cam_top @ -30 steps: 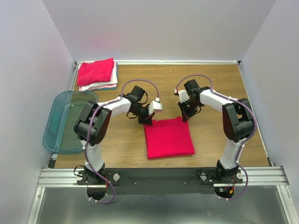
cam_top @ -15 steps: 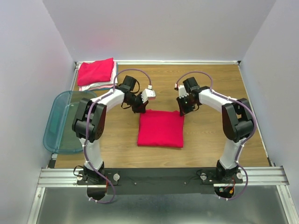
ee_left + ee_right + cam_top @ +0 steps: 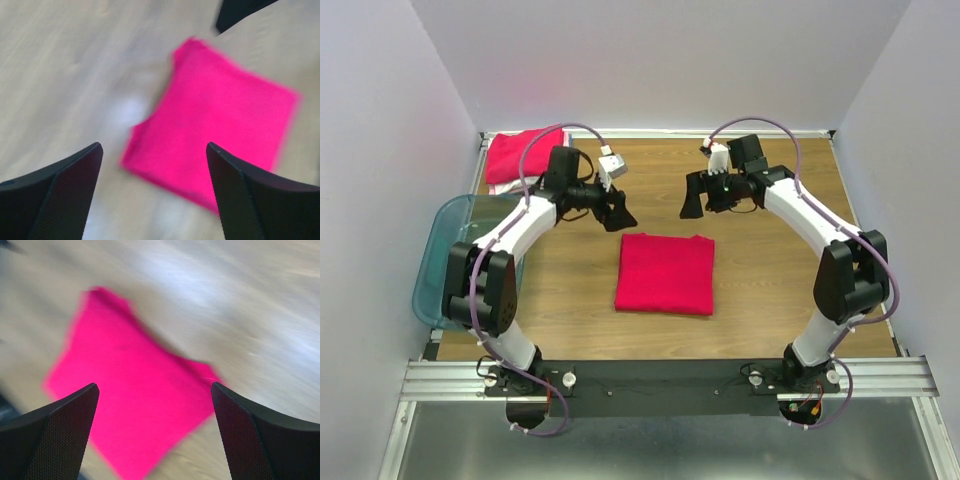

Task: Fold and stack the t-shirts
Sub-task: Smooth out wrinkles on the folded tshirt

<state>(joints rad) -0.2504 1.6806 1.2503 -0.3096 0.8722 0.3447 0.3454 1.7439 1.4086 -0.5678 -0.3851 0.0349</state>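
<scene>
Lying folded, red t-shirt [image 3: 664,273], apart below left tool [image 3: 613,206], right tool [image 3: 708,196]

Cloth, wood, plastic
The red-pink t-shirt [image 3: 665,273] is soft matt cloth; the table [image 3: 770,285] is smooth wood; the bin [image 3: 438,268] is translucent plastic.

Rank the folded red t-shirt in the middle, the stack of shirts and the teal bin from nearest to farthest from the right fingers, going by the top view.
1. Folded red t-shirt: mid-table, just on the near side of the open right fingers.
2. Stack of shirts: far left corner.
3. Teal bin: left edge, farthest.
</scene>
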